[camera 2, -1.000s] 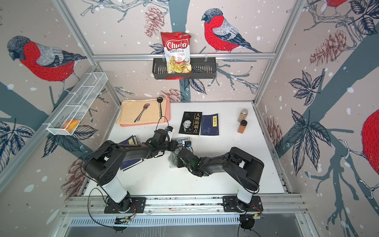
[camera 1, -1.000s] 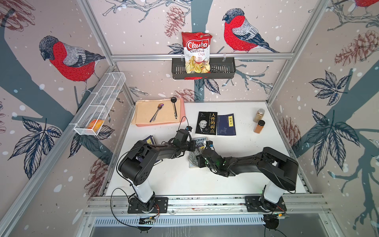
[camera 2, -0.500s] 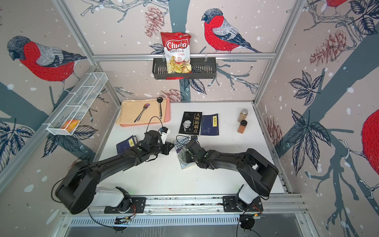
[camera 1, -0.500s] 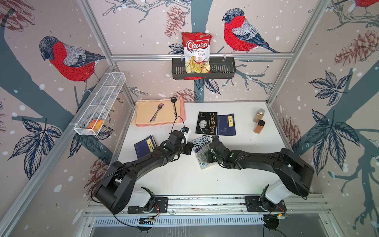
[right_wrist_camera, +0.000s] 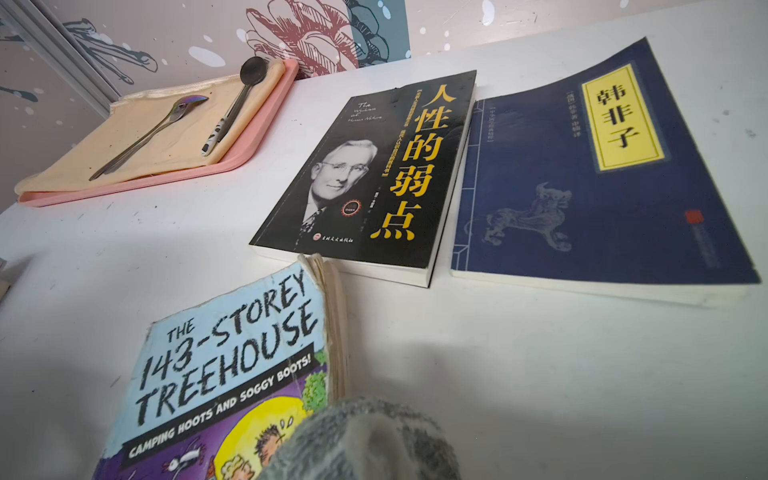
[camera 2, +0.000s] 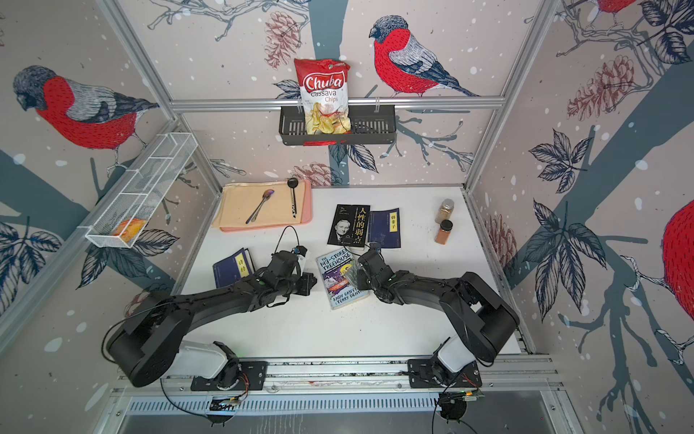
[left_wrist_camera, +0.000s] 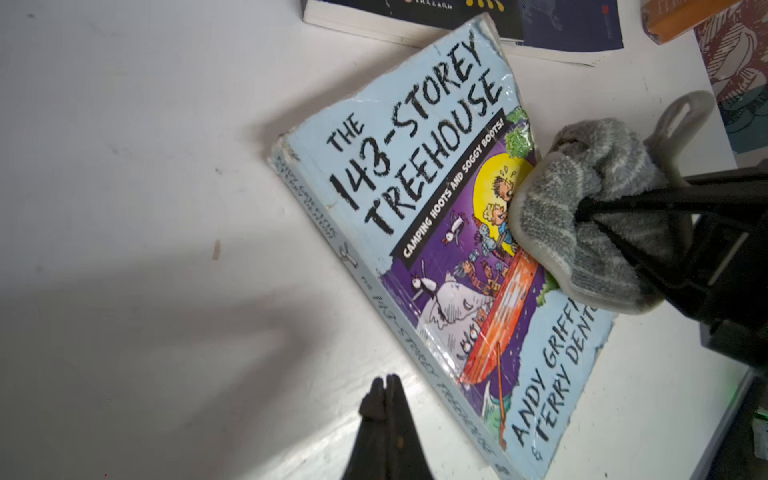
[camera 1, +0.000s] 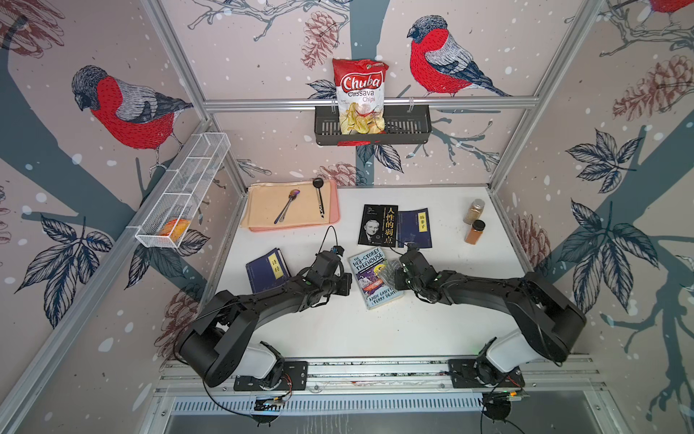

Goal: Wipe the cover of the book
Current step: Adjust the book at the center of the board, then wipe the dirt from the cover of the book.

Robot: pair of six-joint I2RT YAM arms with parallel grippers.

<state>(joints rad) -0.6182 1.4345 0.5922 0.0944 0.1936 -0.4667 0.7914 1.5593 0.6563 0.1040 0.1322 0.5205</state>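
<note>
The book (camera 1: 370,278) (camera 2: 338,282), a worn light-blue paperback titled "The 143-Storey Treehouse" (left_wrist_camera: 415,174) (right_wrist_camera: 224,365), lies flat on the white table, tilted. My right gripper (camera 1: 399,271) is shut on a grey striped cloth (camera 1: 389,271) (camera 2: 352,275) (left_wrist_camera: 590,216) (right_wrist_camera: 361,440). The cloth presses on the cover's picture near the page-side edge. In the right wrist view the cloth hides the fingertips. My left gripper (left_wrist_camera: 386,380) (camera 1: 345,283) is shut and empty. It sits low over the table, just beside the book's spine.
A black book (camera 1: 377,229) and a navy book (camera 1: 415,228) lie just behind the treehouse book. Another navy book (camera 1: 267,270) lies under my left arm. A pink tray (camera 1: 334,221) with spoons is at the back left. Two spice jars (camera 1: 474,221) stand back right.
Both arms have moved their elbows outward. The cloth has slid across the cover toward the book's page-side edge. The left gripper now rests beside the spine.
</note>
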